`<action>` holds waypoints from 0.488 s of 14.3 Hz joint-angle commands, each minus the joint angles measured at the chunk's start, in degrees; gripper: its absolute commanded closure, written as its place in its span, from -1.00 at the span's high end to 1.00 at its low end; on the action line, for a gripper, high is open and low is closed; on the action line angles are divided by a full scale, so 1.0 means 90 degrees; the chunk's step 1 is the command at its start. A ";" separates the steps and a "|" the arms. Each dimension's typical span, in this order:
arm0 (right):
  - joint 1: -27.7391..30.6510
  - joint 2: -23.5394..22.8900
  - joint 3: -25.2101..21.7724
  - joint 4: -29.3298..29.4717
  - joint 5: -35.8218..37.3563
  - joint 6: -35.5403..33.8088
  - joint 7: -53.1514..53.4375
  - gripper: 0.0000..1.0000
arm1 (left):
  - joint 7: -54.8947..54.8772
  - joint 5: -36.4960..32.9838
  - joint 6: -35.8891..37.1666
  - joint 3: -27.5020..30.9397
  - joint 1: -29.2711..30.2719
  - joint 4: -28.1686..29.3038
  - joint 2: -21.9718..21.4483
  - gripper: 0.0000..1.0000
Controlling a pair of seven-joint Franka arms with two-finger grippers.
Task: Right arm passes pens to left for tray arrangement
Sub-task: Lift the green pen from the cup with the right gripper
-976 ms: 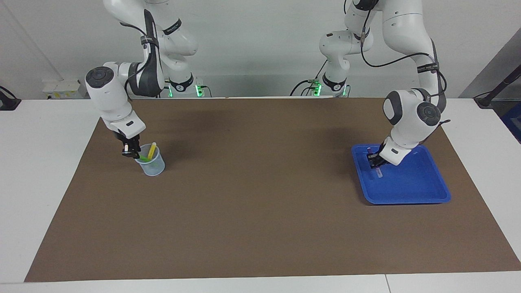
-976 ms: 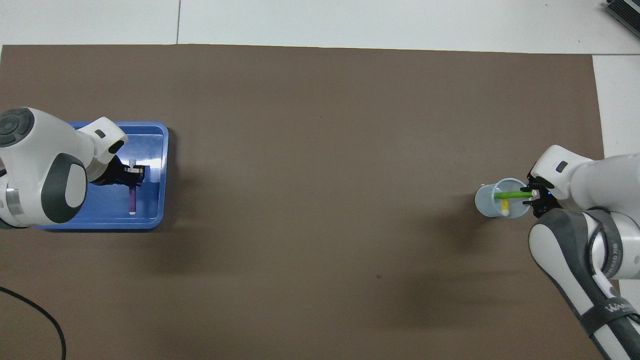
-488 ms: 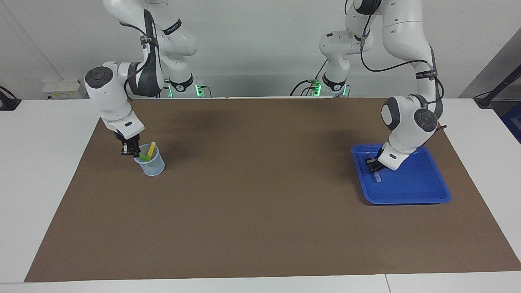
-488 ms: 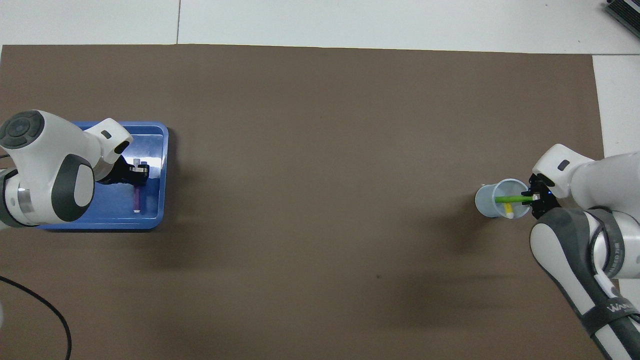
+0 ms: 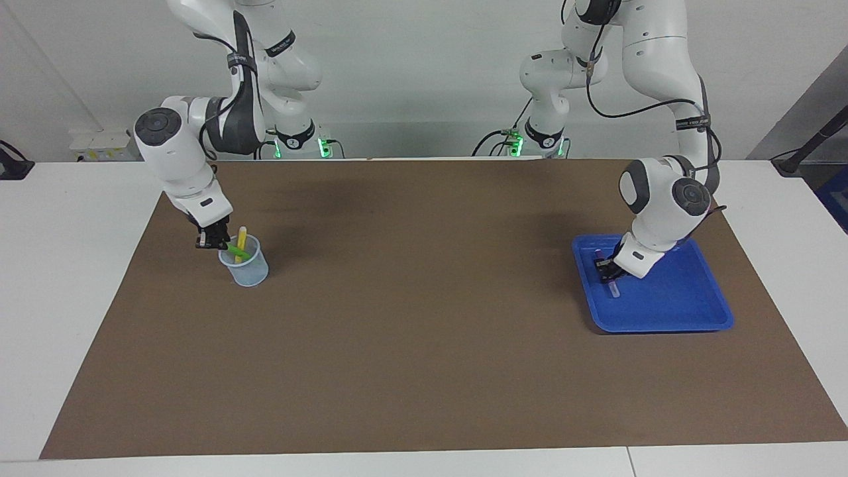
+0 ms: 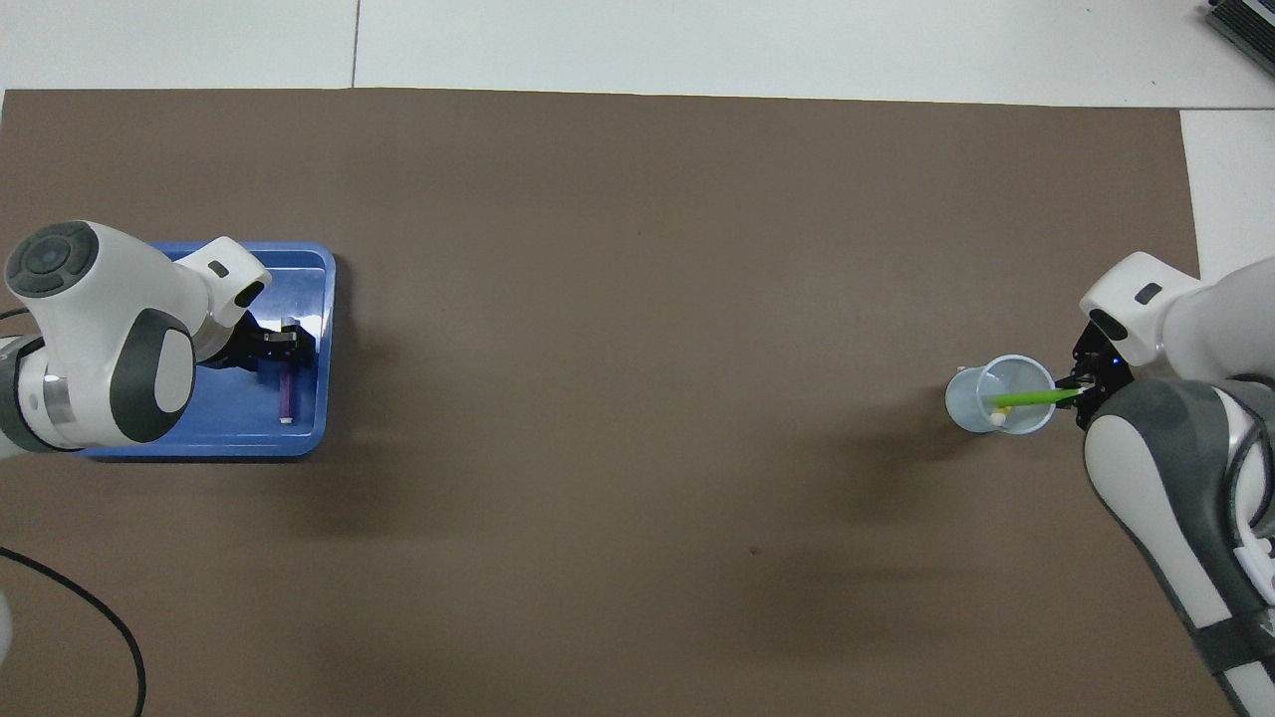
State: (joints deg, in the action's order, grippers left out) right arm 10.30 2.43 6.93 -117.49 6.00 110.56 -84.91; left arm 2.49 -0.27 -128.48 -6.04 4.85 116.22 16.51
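Pens: one purple pen [image 6: 286,390] in the blue tray [image 6: 299,443]; green pen [image 6: 1031,399] and yellow pen [image 5: 241,238] in the pale cup [image 5: 247,271].

Item 1, purple pen: lies flat in the tray at the left arm's end of the counter [image 5: 424,344], along the rim nearest the counter's middle; the left gripper [image 5: 607,269] sits low over it, whether its fingers are apart or closed cannot be told. Item 2, green pen: slanted across the cup mouth at the right arm's end, pinched at its upper end by the right gripper [image 5: 213,242], fingers closed on it. Item 3, yellow pen: upright in the cup. Risks: lifting the slanted green pen could catch the rim and tip the light cup, or drag the yellow pen out.
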 commanded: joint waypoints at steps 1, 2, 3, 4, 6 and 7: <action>-0.0021 0.0023 0.0050 0.0591 0.0154 -0.0778 0.0138 -1.00 | 0.0319 -0.0126 0.0222 -0.0003 -0.0079 -0.0139 0.0011 1.00; -0.0021 0.0023 0.0050 0.0796 0.0231 -0.1023 0.0138 -1.00 | 0.0319 -0.0126 0.0378 -0.0003 -0.0109 -0.0237 0.0011 1.00; -0.0060 0.0033 0.0050 0.0963 0.0348 -0.1209 0.0147 -1.00 | 0.0309 -0.0126 0.0524 -0.0003 -0.0158 -0.0364 0.0011 1.00; -0.0090 0.0033 0.0060 0.1148 0.0369 -0.1462 0.0254 -1.00 | 0.0309 -0.0116 0.0690 -0.0003 -0.0177 -0.0452 0.0001 1.00; -0.0206 0.0033 0.0109 0.1549 0.0311 -0.2038 0.0905 -1.00 | 0.0319 -0.0077 0.0935 -0.0023 -0.0178 -0.0540 -0.0077 1.00; -0.0313 0.0023 0.0109 0.1647 0.0243 -0.2244 0.1412 -1.00 | 0.0329 -0.0058 0.1052 -0.0032 -0.0178 -0.0589 -0.0116 1.00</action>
State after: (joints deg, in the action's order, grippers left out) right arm 8.86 2.81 7.22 -105.35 7.74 94.27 -78.76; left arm 4.20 -0.67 -122.16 -6.50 4.02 112.20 16.40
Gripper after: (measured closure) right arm 0.824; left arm 0.000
